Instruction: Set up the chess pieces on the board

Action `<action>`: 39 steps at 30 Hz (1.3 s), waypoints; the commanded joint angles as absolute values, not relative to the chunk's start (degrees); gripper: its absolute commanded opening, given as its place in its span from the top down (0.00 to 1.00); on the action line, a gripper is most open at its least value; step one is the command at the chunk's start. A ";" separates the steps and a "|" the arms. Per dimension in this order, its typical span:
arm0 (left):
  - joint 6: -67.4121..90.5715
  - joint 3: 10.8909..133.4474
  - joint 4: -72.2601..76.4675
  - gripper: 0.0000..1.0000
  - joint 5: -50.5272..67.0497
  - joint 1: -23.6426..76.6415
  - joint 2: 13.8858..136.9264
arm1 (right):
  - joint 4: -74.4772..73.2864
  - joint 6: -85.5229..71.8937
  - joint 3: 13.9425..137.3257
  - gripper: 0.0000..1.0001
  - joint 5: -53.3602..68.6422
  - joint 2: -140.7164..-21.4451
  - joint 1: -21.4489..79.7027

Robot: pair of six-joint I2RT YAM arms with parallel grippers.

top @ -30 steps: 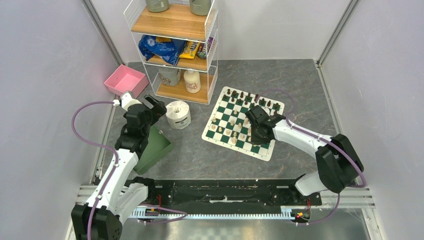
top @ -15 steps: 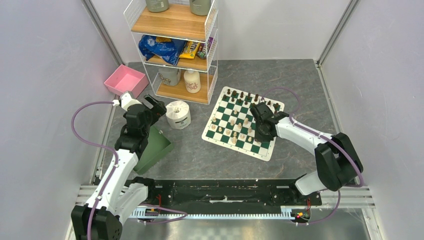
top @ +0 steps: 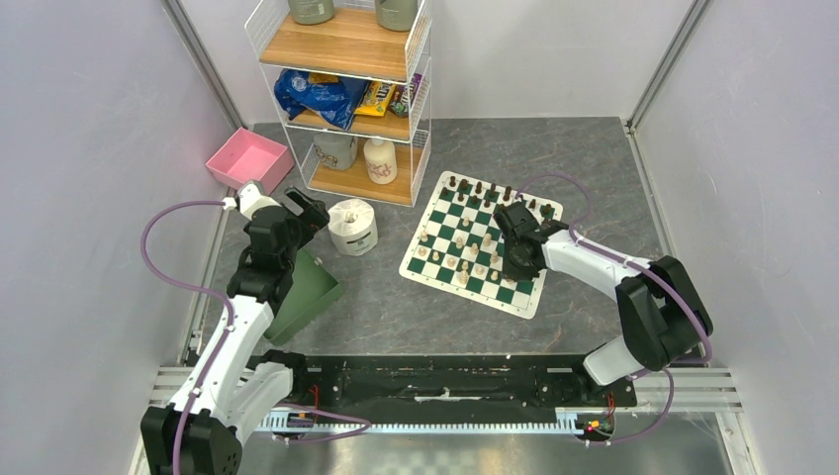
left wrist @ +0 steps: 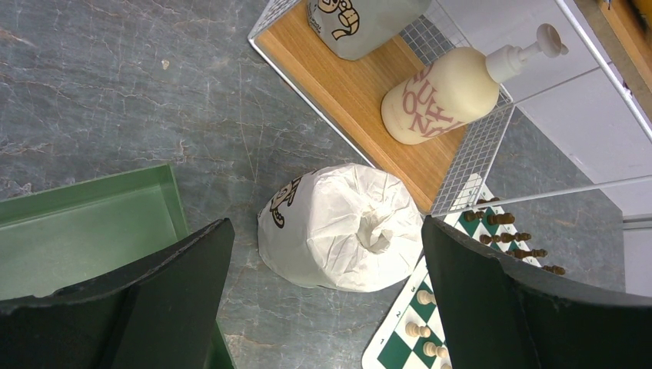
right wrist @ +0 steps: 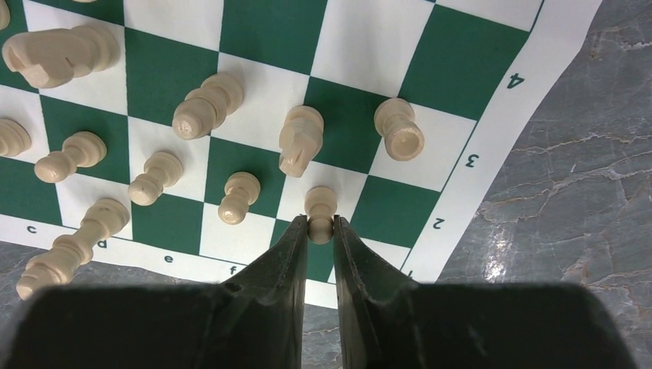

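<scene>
The green and white board [top: 522, 295] lies right of centre, with dark brown pieces [top: 478, 187] along its far edge and cream pieces [top: 458, 244] across the near rows. My right gripper [top: 514, 259] is over the board's right side, shut on a cream pawn [right wrist: 321, 214]. In the right wrist view that pawn sits over the squares near the "2" mark, with several cream pieces [right wrist: 206, 104] beyond it. My left gripper [top: 309, 210] is open and empty, above the table beside a toilet roll [left wrist: 344, 226]. The board's corner [left wrist: 400, 347] shows there.
A green bin [top: 307, 290] lies under my left arm. A pink tray [top: 247, 159] is at the back left. A wire shelf unit [top: 348, 109] with bottles and snacks stands behind the roll. A lotion bottle [left wrist: 444, 94] sits on its lowest shelf.
My right gripper has hardly moved over the board, with the cream pawn in it. My left arm has not moved.
</scene>
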State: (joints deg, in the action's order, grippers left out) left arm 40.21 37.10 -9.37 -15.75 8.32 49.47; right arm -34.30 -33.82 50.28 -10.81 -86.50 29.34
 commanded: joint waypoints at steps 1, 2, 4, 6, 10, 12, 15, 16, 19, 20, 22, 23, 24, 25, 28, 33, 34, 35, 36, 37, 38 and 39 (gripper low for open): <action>40.25 36.65 -8.17 0.00 -15.48 7.82 49.08 | -33.22 -33.21 51.33 0.75 -11.51 -86.92 29.00; 40.25 36.70 -8.13 0.00 -15.47 7.82 49.14 | -33.29 -33.22 51.33 0.74 -11.52 -87.02 29.00; 40.25 36.73 -8.09 0.00 -15.47 7.78 49.13 | -33.31 -33.13 51.24 0.70 -11.50 -87.03 29.01; 40.29 36.72 -8.02 0.00 -15.38 7.74 49.26 | -33.31 -33.09 51.23 0.66 -11.12 -86.84 29.00; 40.39 36.81 -7.85 0.00 -15.14 7.73 49.48 | -34.17 -32.88 51.73 0.60 -10.96 -85.70 28.98; 40.34 36.83 -7.82 0.00 -15.12 7.73 49.48 | -35.06 -32.54 52.40 0.58 -11.26 -84.30 29.00; 40.39 36.98 -7.74 0.00 -15.16 7.73 49.42 | -36.65 -31.77 53.77 0.56 -11.93 -81.56 29.00; 40.35 37.07 -7.73 0.00 -15.13 7.73 49.46 | -37.02 -31.58 54.11 0.56 -12.30 -80.51 29.03; 40.44 37.20 -7.58 0.00 -15.03 7.73 49.57 | -37.61 -30.99 55.23 0.53 -13.76 -78.17 29.00; 40.43 37.21 -7.56 0.00 -14.94 7.73 49.66 | -37.77 -30.81 55.54 0.53 -14.52 -77.68 28.94; 40.43 37.32 -7.56 0.00 -14.94 7.78 49.70 | -37.88 -30.65 56.24 0.52 -15.68 -77.48 28.74; 40.36 37.27 -7.56 0.00 -14.94 7.74 49.65 | -37.88 -30.68 56.63 0.52 -16.03 -77.77 28.50; 40.35 37.31 -7.56 0.00 -14.94 7.73 49.66 | -37.88 -30.66 57.05 0.52 -16.14 -78.14 28.27; 40.34 37.37 -7.56 0.00 -14.95 7.73 49.59 | -37.92 -30.62 57.40 0.51 -16.10 -78.53 27.96; 40.08 37.70 -7.86 0.00 -15.11 7.65 49.57 | -37.97 -30.67 58.49 0.50 -15.75 -80.11 27.43; 40.01 37.95 -8.26 0.00 -15.61 7.56 49.69 | -37.56 -30.27 61.32 0.49 -13.55 -82.79 27.25; 40.08 37.90 -8.39 0.00 -15.69 7.56 49.82 | -37.34 -30.09 61.92 0.48 -13.15 -83.33 27.25; 40.16 37.88 -8.44 0.00 -15.73 7.48 49.96 | -37.13 -30.02 62.46 0.48 -12.80 -83.76 27.22; 40.26 37.89 -8.50 0.00 -15.82 7.47 50.07 | -36.86 -29.73 63.12 0.48 -12.42 -84.28 27.20; 40.34 37.88 -8.57 0.00 -15.83 7.47 50.18 | -36.67 -29.32 63.89 0.48 -11.99 -84.89 27.29; 40.42 37.88 -8.57 0.00 -15.82 7.42 50.40 | -36.50 -28.97 64.59 0.47 -11.54 -85.49 27.29; 40.51 37.88 -8.53 0.00 -15.85 7.40 50.49 | -36.23 -28.61 65.50 0.47 -11.13 -86.23 27.25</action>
